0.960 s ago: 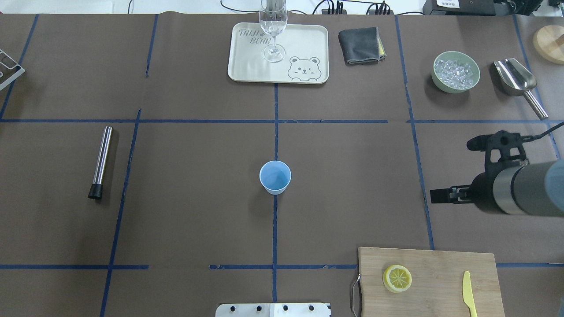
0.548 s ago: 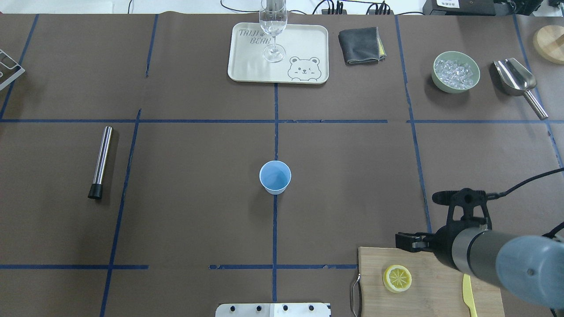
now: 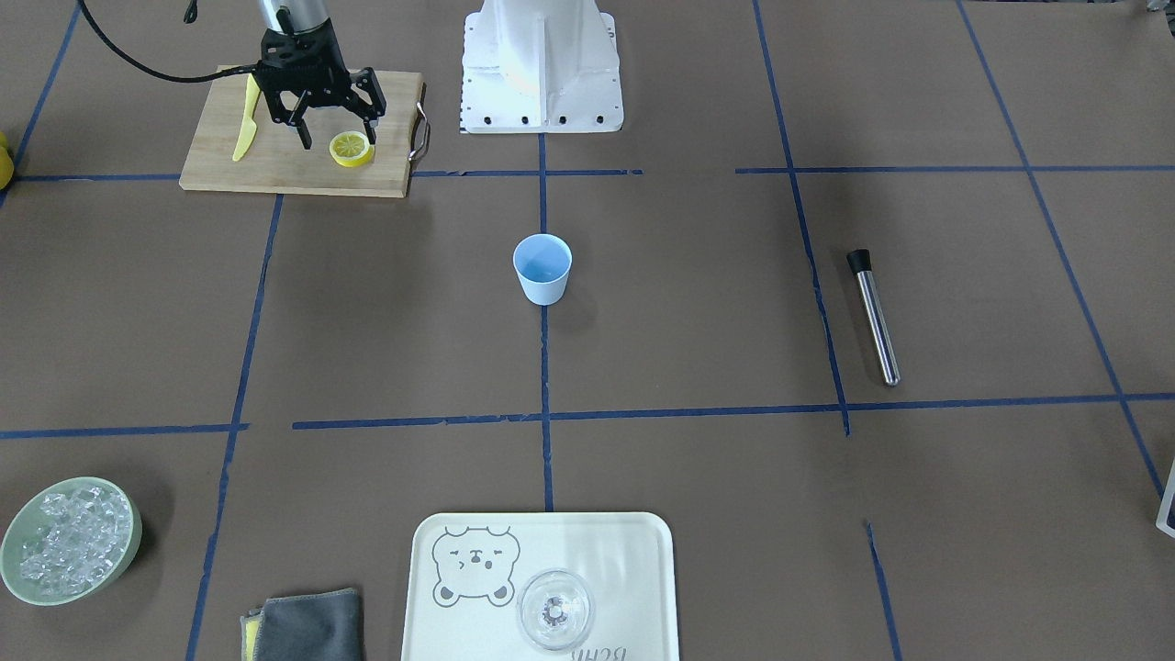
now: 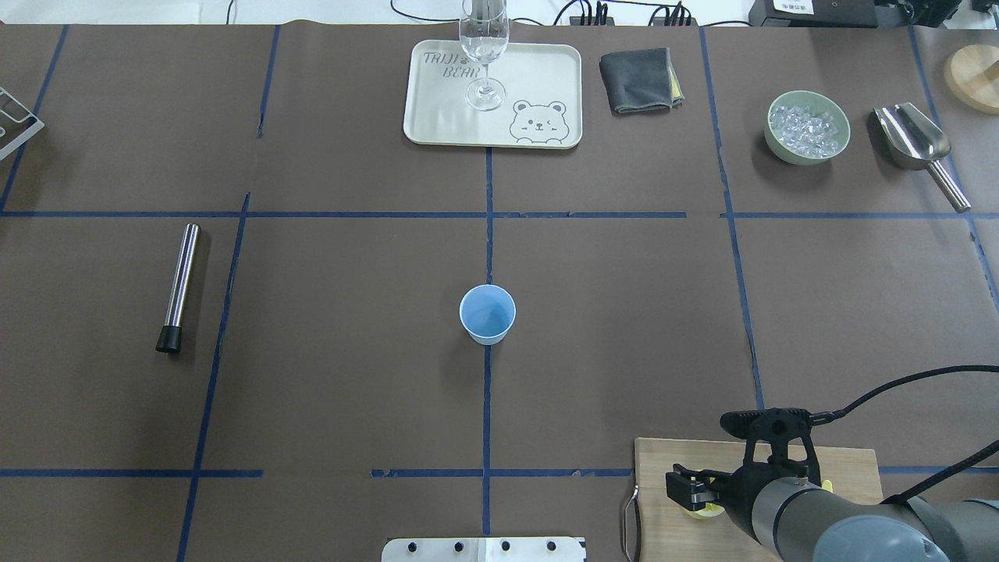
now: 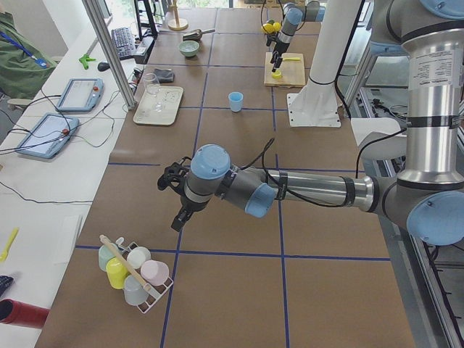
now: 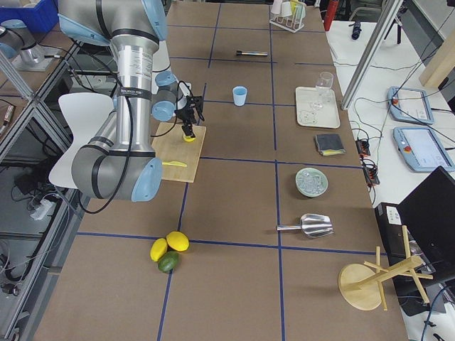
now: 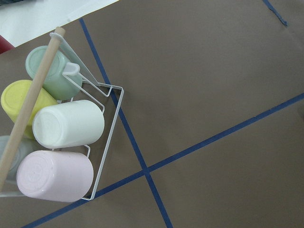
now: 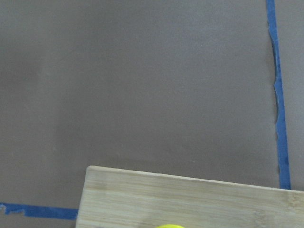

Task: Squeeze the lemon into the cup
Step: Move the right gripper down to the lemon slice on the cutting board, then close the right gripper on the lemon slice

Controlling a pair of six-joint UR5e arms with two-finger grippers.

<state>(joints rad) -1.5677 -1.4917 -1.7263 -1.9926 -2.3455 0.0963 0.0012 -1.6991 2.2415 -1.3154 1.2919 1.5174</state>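
One thick round cut piece of yellow lemon flat on wooden cutting board (image 3: pixel 220 161), right gripper (image 3: pixel 338 128) over it with jaws spread; probably soft, light, slippery, so pinch across the rind, pale-blue plastic cup (image 3: pixel 542 266) well apart.

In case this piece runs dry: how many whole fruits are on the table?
3, bunched at the table end on the robot's right: a yellow fruit, a second yellow fruit, a green fruit. More may be hidden.

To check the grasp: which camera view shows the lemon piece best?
Exterior front-facing: the lemon lies unhidden on the cutting board. Overhead, the right gripper hides most; side views show it tiny; right wrist, only an edge.
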